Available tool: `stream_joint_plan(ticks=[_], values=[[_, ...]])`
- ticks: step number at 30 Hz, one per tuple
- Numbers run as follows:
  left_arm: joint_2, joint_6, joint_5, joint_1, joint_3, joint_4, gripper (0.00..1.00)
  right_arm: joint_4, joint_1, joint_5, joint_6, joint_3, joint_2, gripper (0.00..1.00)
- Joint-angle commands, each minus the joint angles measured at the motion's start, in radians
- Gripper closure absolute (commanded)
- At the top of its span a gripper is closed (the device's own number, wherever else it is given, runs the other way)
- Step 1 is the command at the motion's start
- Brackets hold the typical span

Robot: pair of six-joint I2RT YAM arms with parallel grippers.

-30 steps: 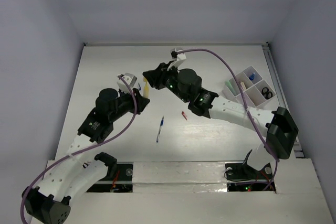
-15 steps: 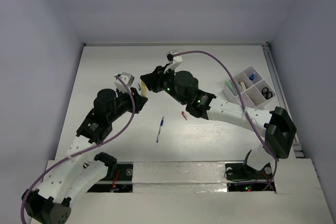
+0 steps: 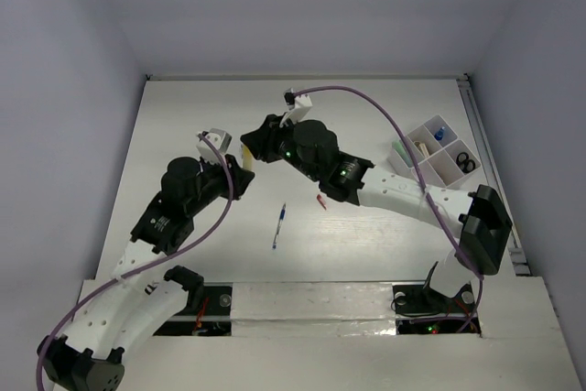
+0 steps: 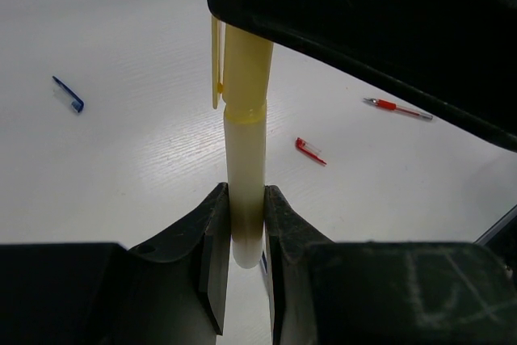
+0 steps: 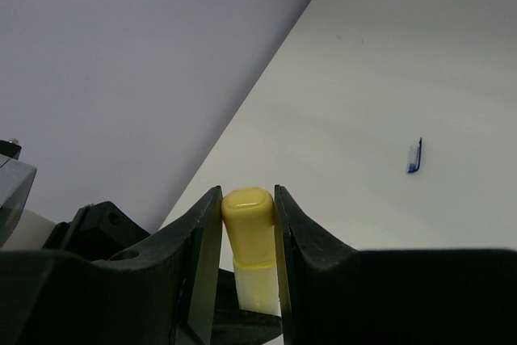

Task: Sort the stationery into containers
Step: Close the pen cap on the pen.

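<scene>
A: The left gripper [image 4: 245, 201] pinches the pale yellow marker [image 4: 245, 119] at its barrel end; the right gripper [image 5: 248, 199] clamps the cap.
B: Only the top view shows the white tray [image 3: 439, 169], well right of the marker. Only the left wrist shows the red pen [image 4: 397, 108] lying past the marker.

The pale yellow marker [image 4: 245, 159] looks smooth, faintly glossy plastic, the counter [image 4: 121, 159] matt and finely ribbed, the left tool [image 4: 245, 236] matt black plastic.
</scene>
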Motion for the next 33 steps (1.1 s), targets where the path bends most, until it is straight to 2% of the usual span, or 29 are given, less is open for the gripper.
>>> stream_joint_plan(ticks=[1, 10, 14, 20, 24, 28, 33], values=[[-0.041, 0.002, -0.062, 0.014, 0.027, 0.068, 1.0, -0.095, 0.02, -0.07, 0.041, 0.036, -0.005, 0.92], [-0.055, -0.001, -0.068, 0.023, 0.023, 0.076, 1.0, -0.139, 0.02, -0.291, 0.152, 0.03, 0.001, 0.92], [-0.053, -0.001, -0.082, 0.023, 0.024, 0.068, 1.0, -0.252, 0.02, -0.282, 0.112, 0.077, 0.005, 0.92], [-0.056, -0.003, -0.123, 0.023, 0.029, 0.059, 1.0, -0.514, 0.02, -0.245, 0.032, 0.215, 0.028, 0.94], [-0.062, -0.009, -0.151, 0.023, 0.03, 0.061, 1.0, -0.573, 0.02, -0.23, 0.017, 0.249, 0.048, 0.96], [-0.049, -0.011, -0.162, 0.023, 0.036, 0.061, 1.0, -0.619, 0.049, -0.138, 0.0, 0.289, 0.065, 1.0], [-0.026, -0.006, -0.16, 0.023, 0.056, 0.056, 1.0, -0.707, 0.049, -0.133, -0.051, 0.361, 0.085, 1.0]])
